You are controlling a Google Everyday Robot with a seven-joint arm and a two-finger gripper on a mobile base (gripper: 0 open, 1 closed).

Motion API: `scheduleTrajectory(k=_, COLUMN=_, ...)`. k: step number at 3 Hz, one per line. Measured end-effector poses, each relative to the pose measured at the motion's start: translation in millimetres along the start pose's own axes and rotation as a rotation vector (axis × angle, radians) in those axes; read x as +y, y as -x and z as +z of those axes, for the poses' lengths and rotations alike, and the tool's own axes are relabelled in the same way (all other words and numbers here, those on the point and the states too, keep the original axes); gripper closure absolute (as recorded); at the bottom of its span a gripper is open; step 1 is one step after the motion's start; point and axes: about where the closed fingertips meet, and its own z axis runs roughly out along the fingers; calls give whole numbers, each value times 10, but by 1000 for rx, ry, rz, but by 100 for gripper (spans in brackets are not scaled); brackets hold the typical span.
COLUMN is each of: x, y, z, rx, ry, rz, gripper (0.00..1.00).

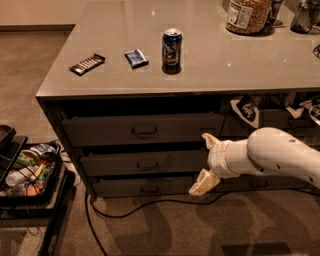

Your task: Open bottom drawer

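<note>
1. Landmark: the small centre pull (149,188) of the bottom drawer (115,187). That drawer is the lowest and shallowest front in its stack, just above the carpet, and it looks shut or nearly so.
2. The gripper (206,161) hangs to the right of the pull and a little above it, near the drawer's right end and apart from the front. Its two fingers (201,183) are spread wide, one high and one low, and hold nothing.
3. The drawer's long axis runs left to right, level with the floor. My judgement is that the single arm must bring the gripper leftward and slightly down to reach the pull, then draw straight out toward the camera.
4. Counted above the pull are two taller drawer fronts, making three in the stack.
5. On the counter top well above the pull stand one can (171,48), one dark bar (87,63), one blue packet (136,58) and one jar (248,15).
6. Just below the pull, one cable (150,202) lies on the carpet.
7. Right of the pull, in the neighbouring stack, at least two white cloths (246,110) hang out.
</note>
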Motion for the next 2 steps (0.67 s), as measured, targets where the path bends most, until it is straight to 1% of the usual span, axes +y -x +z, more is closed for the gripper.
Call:
scheduleTrajectory(k=1, x=114, y=-51, z=175, rx=28, ry=47, rz=-38, gripper=0)
scheduleTrajectory(k=2, x=489, y=-303, z=627, rx=88, ry=143, rz=-101, gripper=0)
